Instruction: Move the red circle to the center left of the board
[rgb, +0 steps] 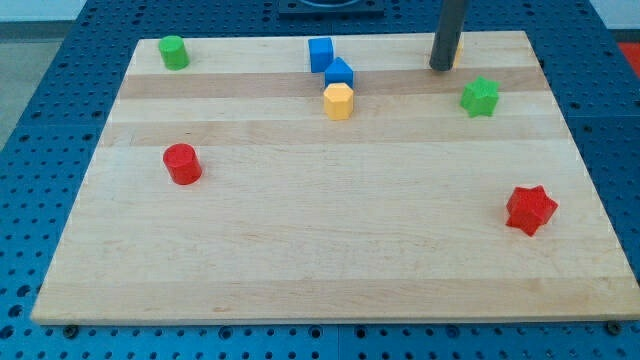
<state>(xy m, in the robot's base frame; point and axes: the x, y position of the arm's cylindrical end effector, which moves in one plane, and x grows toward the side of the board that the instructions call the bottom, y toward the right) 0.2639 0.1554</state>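
Observation:
The red circle is a short red cylinder on the wooden board, at the view's left, about mid-height. My tip rests at the view's top right, far from the red circle. A small yellow block shows just behind the rod; most of it is hidden. The green star lies just below and right of the tip.
A green cylinder sits at the top left corner. A blue cube, a blue block and a yellow hexagon cluster at the top centre. A red star lies at the right.

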